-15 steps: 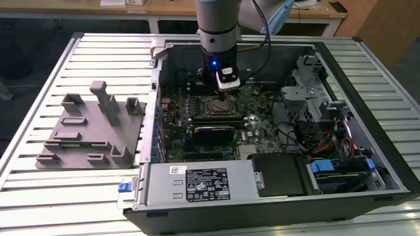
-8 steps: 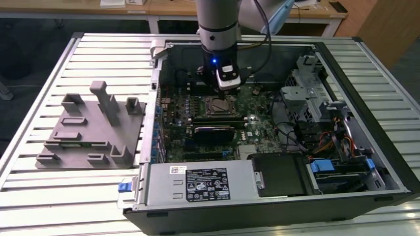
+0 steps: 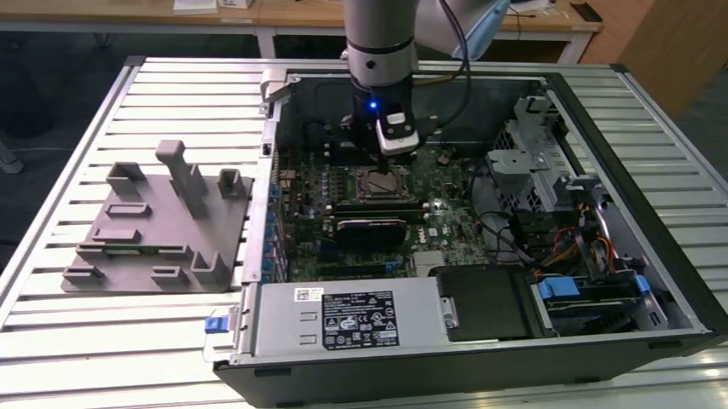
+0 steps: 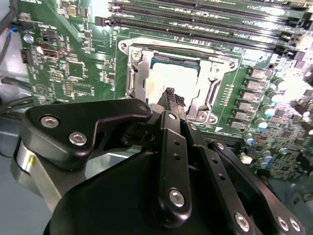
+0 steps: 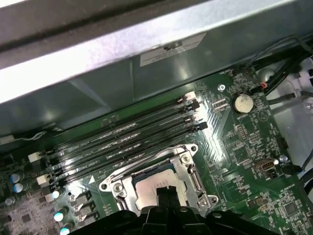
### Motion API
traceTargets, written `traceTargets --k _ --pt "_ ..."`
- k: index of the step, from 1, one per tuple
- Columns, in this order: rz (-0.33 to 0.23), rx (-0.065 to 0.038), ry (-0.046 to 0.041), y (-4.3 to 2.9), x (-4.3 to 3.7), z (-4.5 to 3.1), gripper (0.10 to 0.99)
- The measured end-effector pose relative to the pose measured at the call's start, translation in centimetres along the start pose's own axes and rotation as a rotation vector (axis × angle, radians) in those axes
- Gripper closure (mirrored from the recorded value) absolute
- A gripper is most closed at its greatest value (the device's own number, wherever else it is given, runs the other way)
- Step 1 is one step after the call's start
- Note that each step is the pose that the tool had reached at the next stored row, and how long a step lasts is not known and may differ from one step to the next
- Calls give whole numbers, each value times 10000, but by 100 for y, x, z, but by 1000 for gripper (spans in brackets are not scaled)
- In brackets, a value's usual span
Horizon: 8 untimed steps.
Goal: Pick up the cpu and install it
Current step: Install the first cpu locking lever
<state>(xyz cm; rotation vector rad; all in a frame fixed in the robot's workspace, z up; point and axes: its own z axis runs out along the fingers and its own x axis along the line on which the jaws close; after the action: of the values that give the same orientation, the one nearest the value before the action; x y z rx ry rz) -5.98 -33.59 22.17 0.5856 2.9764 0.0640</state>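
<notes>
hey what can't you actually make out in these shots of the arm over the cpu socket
- The cpu: both wrist views have the gripper's tips over its near edge, so contact and seating are unclear.
- Socket: its near side is cut off by the gripper in the first wrist view.
- Exterior view: the gripper hangs above the socket; its height above it is unreadable.

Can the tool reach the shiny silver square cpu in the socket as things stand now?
Probably yes. The tool hangs right above the shiny silver square cpu lying in the metal socket frame. The frame is open on top, and nothing stands between them.
</notes>
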Motion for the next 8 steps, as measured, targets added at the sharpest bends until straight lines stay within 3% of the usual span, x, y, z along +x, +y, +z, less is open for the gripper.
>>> traceTargets --k 8 --pt "-772 147 377 -1 1 19 980"
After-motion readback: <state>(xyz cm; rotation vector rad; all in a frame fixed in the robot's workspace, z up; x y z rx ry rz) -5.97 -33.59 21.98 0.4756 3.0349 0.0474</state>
